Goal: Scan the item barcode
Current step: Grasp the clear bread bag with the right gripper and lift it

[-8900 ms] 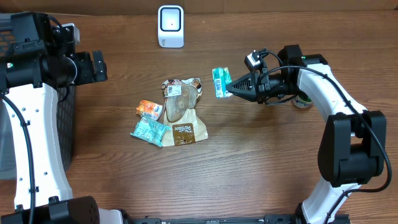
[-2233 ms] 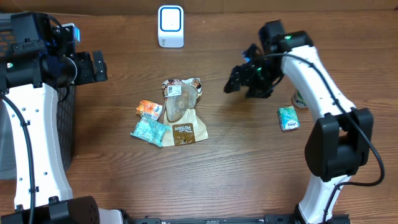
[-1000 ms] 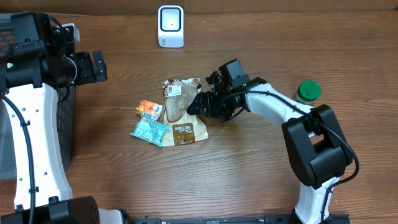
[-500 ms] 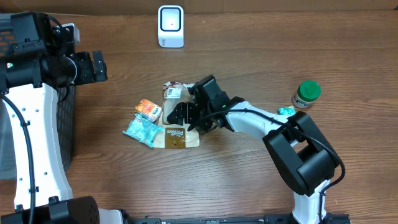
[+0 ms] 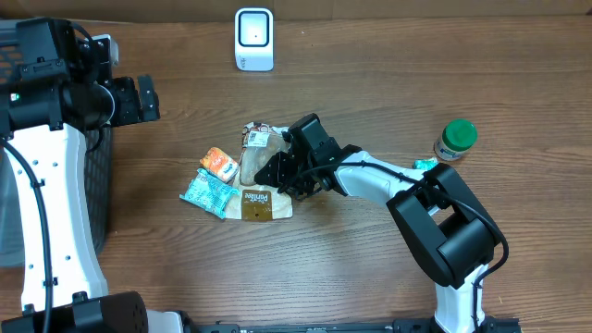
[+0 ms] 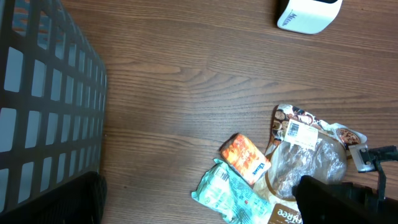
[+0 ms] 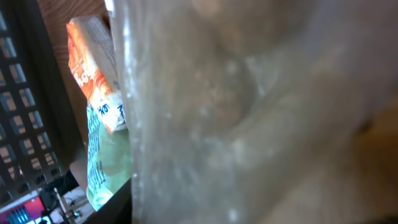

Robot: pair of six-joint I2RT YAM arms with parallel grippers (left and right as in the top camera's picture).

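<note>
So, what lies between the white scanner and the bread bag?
Nothing: only bare wooden table lies between the white scanner and the bread bag, as the overhead view shows.

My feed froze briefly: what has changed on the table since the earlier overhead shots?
The right gripper let go of the small green packet, now lying beside the green-lidded jar, then swung left onto the clear bag in the pile; whether it grips is unclear. The bag and teal packet slid slightly left. The scanner and left gripper stayed put.

Left claw (image 5: 145, 100) spread wide, right claw (image 5: 274, 173) extended low, leftward
</note>
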